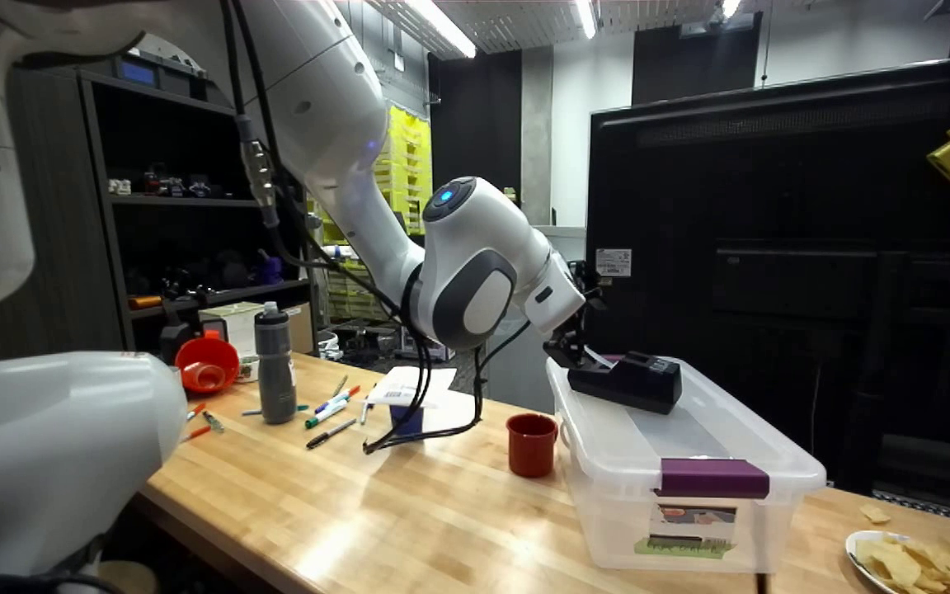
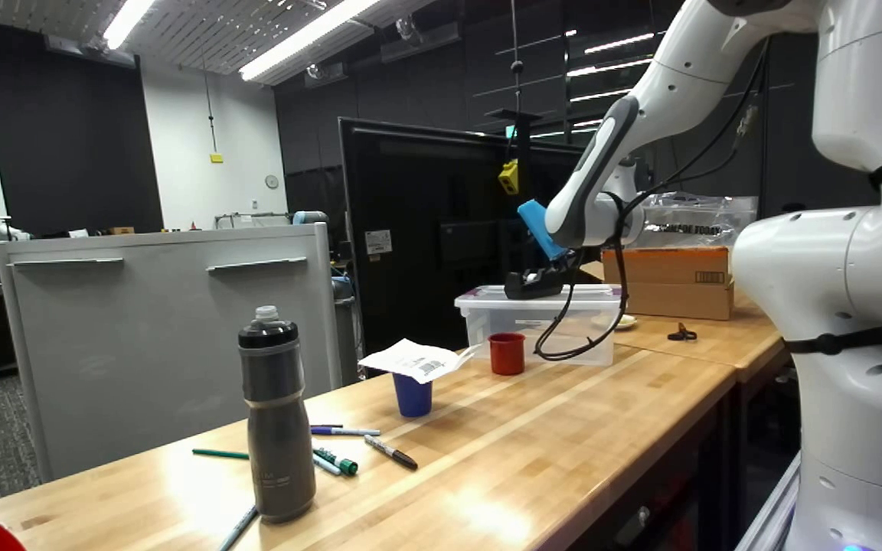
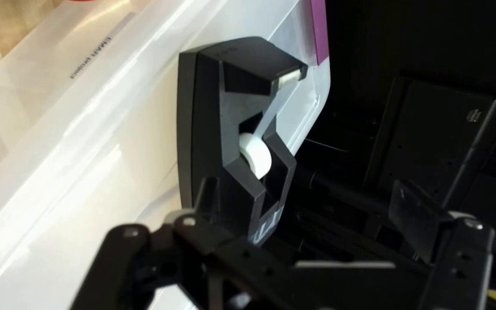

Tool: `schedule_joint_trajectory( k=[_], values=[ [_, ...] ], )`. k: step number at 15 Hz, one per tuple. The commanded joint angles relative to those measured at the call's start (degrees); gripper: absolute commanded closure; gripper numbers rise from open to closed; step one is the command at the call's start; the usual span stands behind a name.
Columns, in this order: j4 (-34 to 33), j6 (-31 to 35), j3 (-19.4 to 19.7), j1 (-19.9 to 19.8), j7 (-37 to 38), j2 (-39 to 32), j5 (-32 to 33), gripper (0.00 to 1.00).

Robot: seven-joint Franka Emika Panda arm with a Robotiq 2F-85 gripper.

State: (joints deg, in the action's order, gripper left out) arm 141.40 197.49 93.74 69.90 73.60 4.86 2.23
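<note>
Ceiling lights [image 2: 309, 37] are glowing | white wall [image 2: 177, 145] is rising behind grey cabinet [image 2: 169, 329] | wooden table [image 2: 533, 436] is reflecting light

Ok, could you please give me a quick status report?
Gripper open, nothing gripped, close by the tape dispenser. Dispenser resting on the lid of the clear bin. Nothing seen between gripper and dispenser; red mug stands beside the bin.
</note>
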Motion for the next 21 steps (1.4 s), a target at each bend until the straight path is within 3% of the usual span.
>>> schedule_joint_trajectory(
  k=[1,15,21],
  values=[
    [-1.34,-1.48,3.22,3.36,0.12,-0.31,-2.13,0.0],
    [-4.46,-6.96,14.44,14.26,-0.78,-0.23,-3.56,0.0],
    [-6.27,-10.27,15.16,18.69,-2.24,4.15,-1.39,0.0]
  ],
)
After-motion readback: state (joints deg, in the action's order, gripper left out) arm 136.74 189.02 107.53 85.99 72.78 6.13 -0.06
